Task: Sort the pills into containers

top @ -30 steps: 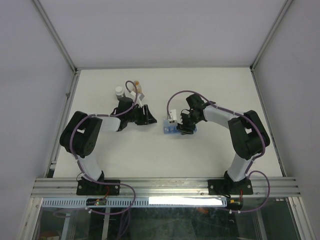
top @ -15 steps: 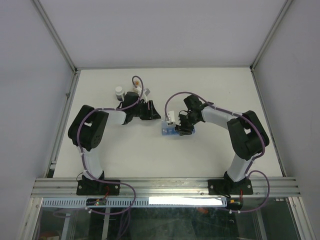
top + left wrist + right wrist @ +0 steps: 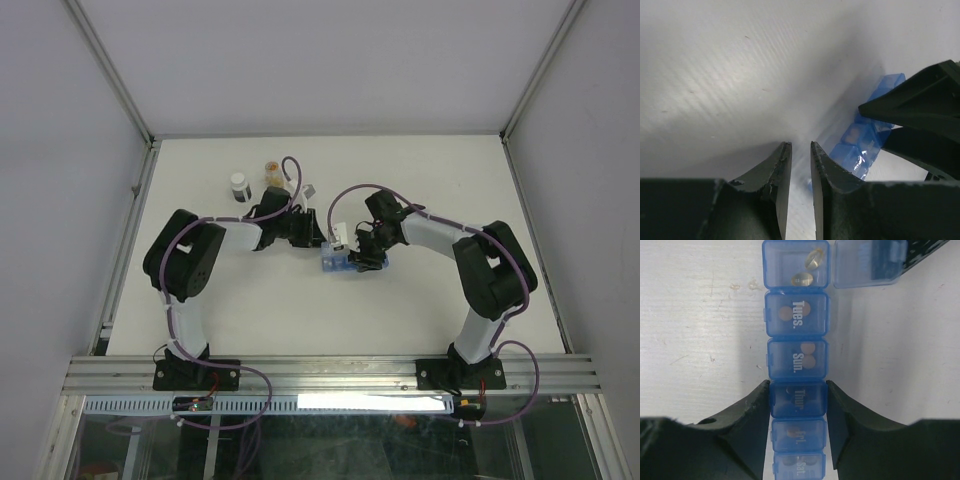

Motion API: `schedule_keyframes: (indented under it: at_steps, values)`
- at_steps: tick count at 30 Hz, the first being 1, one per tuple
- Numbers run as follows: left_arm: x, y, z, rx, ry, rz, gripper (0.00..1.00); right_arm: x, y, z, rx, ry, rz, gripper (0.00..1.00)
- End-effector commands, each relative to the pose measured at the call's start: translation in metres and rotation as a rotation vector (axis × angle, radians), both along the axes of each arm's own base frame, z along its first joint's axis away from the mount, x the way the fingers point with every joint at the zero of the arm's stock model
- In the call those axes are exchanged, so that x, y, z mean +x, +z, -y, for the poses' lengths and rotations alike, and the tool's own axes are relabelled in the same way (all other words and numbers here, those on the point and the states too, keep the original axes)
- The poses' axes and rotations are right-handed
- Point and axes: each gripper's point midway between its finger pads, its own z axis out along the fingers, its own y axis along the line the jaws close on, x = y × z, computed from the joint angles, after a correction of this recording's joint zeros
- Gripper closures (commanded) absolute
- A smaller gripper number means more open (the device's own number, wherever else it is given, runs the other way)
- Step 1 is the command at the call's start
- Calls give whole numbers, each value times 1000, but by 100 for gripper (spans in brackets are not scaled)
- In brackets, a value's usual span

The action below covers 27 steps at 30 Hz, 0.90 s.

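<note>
While the right gripper (image 3: 797, 402) clamps the blue pill organiser (image 3: 796, 360) mid-table, the left gripper (image 3: 800, 165) has swung over from the far vials, jaws nearly shut, seemingly empty, pills (image 3: 809, 267) inside

In the overhead view the blue containers (image 3: 345, 262) are mostly covered by the right pincer (image 3: 362, 256), so their compartments cannot be counted there. In the right wrist view the strip runs off the top and bottom edges; the lowest lid still shows its whole lettering. An open lid (image 3: 867, 262) at upper right is cropped by the frame. Tan round pills (image 3: 803, 278) show through the lids, and golden capsules show plainly in the top compartment. In the left wrist view the containers are out of focus, partly hidden behind the right pincer's dark fingers (image 3: 920, 105). An amber item (image 3: 271, 168) is too small to identify.
</note>
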Motion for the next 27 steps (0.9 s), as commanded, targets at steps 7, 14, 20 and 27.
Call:
schedule_keyframes:
  at_steps: [7, 14, 20, 27]
  values:
    - [-29, 52, 20, -50, -92, 112, 79, 0, -5, -2, -19, -12, -17, 59]
    - [-43, 60, 18, -45, -97, 118, 79, 1, -5, -1, -21, -16, -21, 59]
    - [-56, 46, 15, -21, -106, 78, 86, 0, -6, -2, -23, -18, -29, 59]
    - [-58, 39, 14, 3, -97, 52, 91, -1, -7, -2, -25, -20, -34, 59]
